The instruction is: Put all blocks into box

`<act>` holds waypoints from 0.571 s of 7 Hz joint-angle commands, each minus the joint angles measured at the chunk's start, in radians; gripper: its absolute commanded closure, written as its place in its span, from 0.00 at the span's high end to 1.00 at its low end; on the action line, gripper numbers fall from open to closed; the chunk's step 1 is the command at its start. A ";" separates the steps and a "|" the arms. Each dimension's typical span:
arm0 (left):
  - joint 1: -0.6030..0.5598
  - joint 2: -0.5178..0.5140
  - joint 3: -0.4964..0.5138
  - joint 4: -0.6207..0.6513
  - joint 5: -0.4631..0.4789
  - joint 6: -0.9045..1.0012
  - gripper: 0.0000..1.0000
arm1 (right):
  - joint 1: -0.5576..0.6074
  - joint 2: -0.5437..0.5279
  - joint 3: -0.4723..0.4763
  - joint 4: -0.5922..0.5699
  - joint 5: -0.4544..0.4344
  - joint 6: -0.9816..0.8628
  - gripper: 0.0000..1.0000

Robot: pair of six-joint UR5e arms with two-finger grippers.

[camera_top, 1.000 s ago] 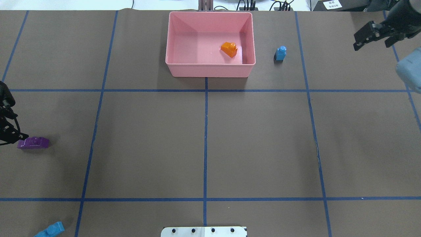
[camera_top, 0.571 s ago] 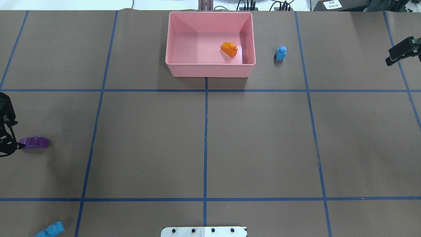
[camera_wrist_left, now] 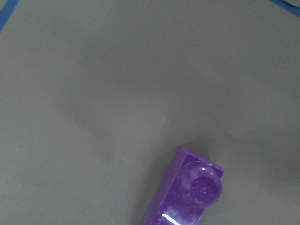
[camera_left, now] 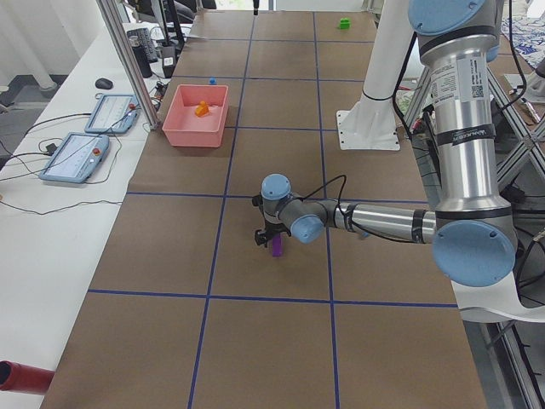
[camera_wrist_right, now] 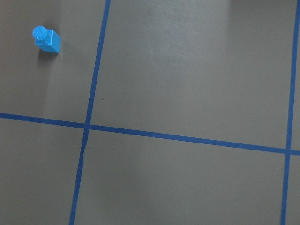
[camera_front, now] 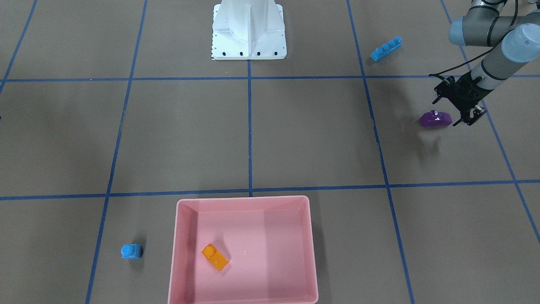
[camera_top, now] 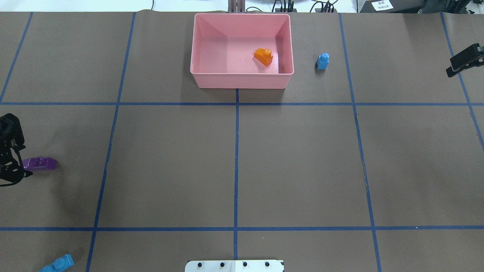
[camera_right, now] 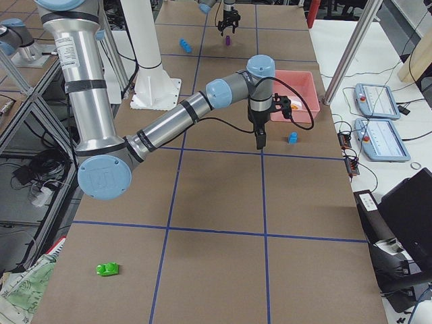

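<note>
The pink box (camera_top: 242, 81) stands at the table's far middle with the orange block (camera_top: 263, 56) inside. The small blue block (camera_top: 322, 61) stands just right of the box and shows in the right wrist view (camera_wrist_right: 47, 40). The purple block (camera_top: 39, 163) lies at the far left. My left gripper (camera_front: 451, 113) is open with its fingertips at that block's outer end. The long blue block (camera_top: 56, 264) lies at the near left. The green block (camera_right: 108, 268) lies far out on my right side. My right gripper (camera_right: 260, 143) hangs open and empty; one finger (camera_top: 463, 60) shows at the overhead view's right edge.
The white robot base (camera_front: 249, 33) sits at the table's near middle. A side table with operator pendants (camera_left: 81, 158) and an aluminium post (camera_left: 128, 60) stand beyond the box. Blue tape lines cross the brown table (camera_top: 302, 170).
My right arm has pulled away from the box to the right, nearly out of the overhead view. My left gripper has shifted slightly toward me at the purple block's end.
</note>
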 commanded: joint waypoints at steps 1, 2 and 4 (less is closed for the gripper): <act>0.017 -0.023 0.027 -0.001 0.004 0.001 0.99 | -0.001 0.000 -0.001 0.000 0.001 0.000 1.00; 0.023 -0.038 0.034 -0.003 0.003 0.001 0.95 | -0.001 0.000 -0.004 0.000 0.001 0.001 1.00; 0.025 -0.051 0.035 -0.003 0.001 0.001 0.26 | -0.001 0.000 -0.005 0.000 0.001 0.002 1.00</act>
